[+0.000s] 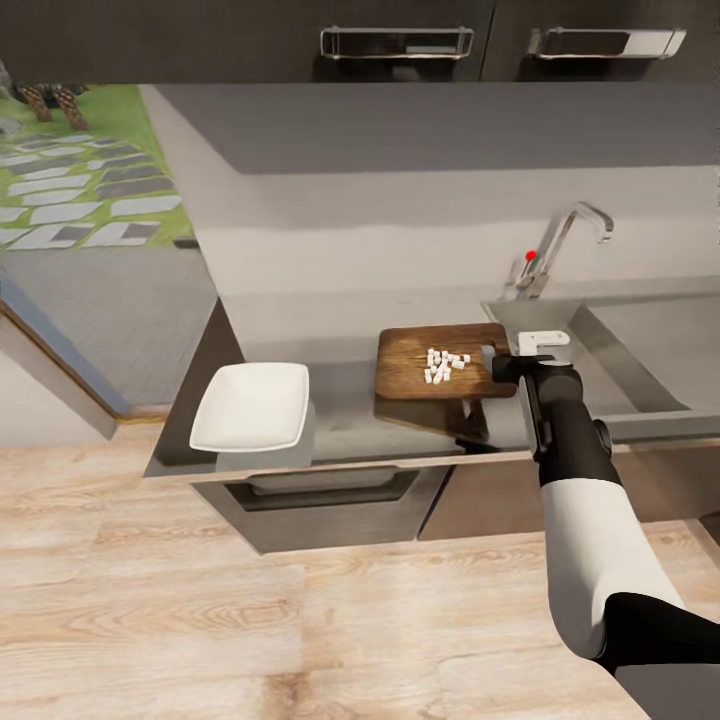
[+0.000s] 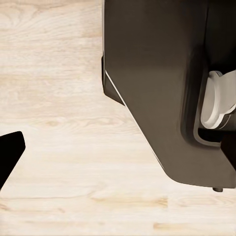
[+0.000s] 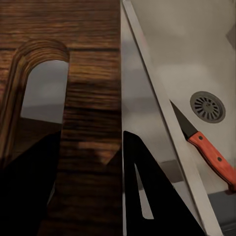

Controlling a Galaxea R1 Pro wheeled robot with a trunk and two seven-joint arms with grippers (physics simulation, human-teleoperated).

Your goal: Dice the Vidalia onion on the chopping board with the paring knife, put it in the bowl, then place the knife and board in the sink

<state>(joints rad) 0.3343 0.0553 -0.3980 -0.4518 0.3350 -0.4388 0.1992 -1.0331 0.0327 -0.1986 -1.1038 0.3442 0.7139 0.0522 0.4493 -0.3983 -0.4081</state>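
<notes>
The brown wooden chopping board (image 1: 420, 358) hangs a little above the grey countertop (image 1: 345, 420) and casts a shadow on it. Several white diced onion pieces (image 1: 445, 365) lie on the board. My right gripper (image 1: 505, 366) is shut on the board's handle end, beside the sink (image 1: 650, 400). In the right wrist view the chopping board (image 3: 91, 98) sits between the gripper (image 3: 88, 164) fingers next to its slot. The red-handled paring knife (image 3: 206, 147) lies in the steel basin near the drain (image 3: 207, 106). The white bowl (image 1: 250, 405) stands empty at the counter's left end. One left fingertip (image 2: 10, 155) shows over the floor.
The chrome tap (image 1: 560, 245) with a red dot rises behind the sink. Upper cabinets (image 1: 400, 40) hang overhead. A dark drawer front (image 1: 320, 500) juts out under the counter. The wooden floor (image 1: 200, 620) stretches in front, and the robot's dark base (image 2: 157, 88) shows beside my left wrist.
</notes>
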